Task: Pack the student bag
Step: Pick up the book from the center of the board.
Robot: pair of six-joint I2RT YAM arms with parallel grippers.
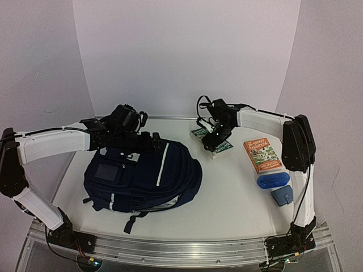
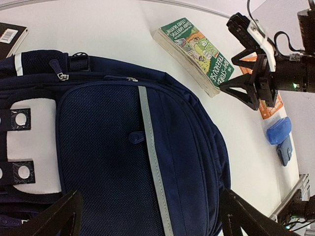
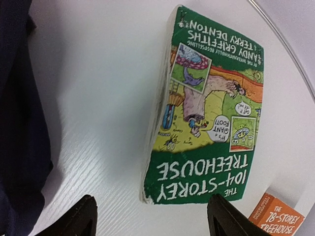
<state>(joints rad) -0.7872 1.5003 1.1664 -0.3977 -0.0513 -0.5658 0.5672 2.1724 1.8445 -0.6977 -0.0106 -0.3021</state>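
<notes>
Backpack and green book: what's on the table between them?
Nothing. Only bare white table lies between the backpack and the green book, clearest in the right wrist view.

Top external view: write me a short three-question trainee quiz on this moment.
1. True or false: the green book lies inside the student bag.
2. Left or right: which arm's jaws hang open above the green book?
3. What colour is the oval case lying just near of the orange book?
Key: 1 false, it lies on the table beside the bag; 2 right; 3 blue.
</notes>
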